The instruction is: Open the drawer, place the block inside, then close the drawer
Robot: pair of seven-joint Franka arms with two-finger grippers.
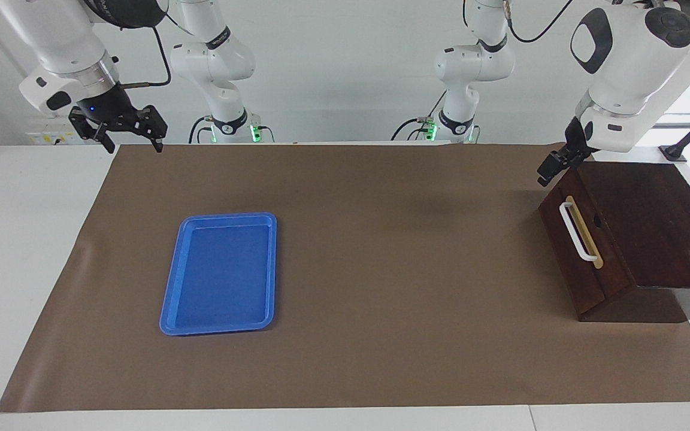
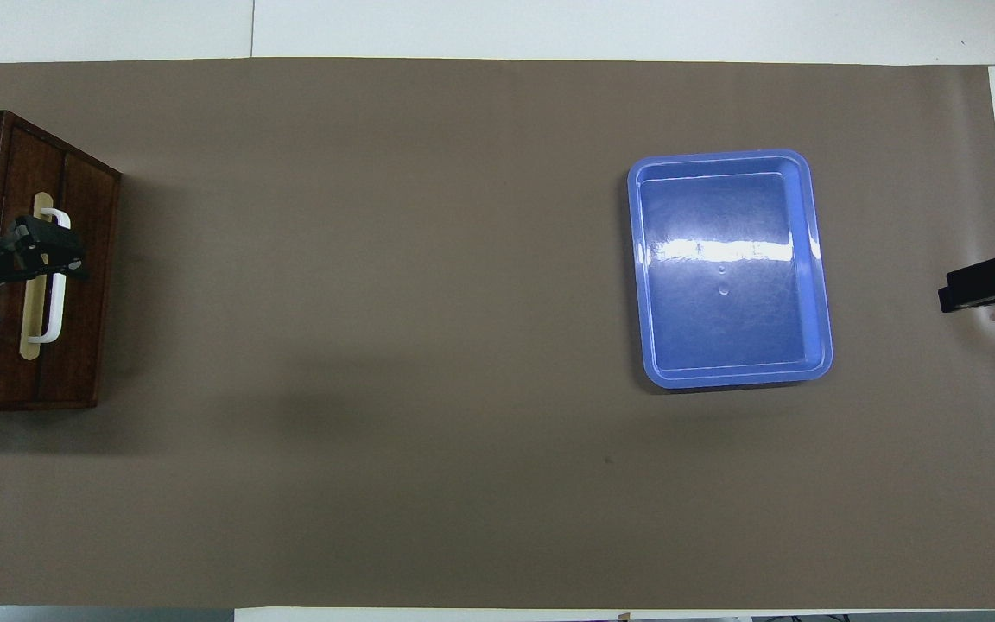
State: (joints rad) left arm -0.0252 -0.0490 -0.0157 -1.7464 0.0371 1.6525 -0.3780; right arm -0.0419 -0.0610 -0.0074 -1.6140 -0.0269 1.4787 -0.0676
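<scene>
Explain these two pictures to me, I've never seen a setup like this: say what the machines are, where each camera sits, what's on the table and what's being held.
Two white robot arms stand at a table covered with brown paper. One picture faces them from across the table; the other looks down from above their end.

A flat blue rectangular plastic tray lies empty toward the right arm's end. A dark wooden box with a closed dark brown drawer and white bar handle sits at the left arm's end.

The left gripper hangs open over the box's top edge, holding nothing. The right gripper waits open and empty above its table corner. No small block is visible.
</scene>
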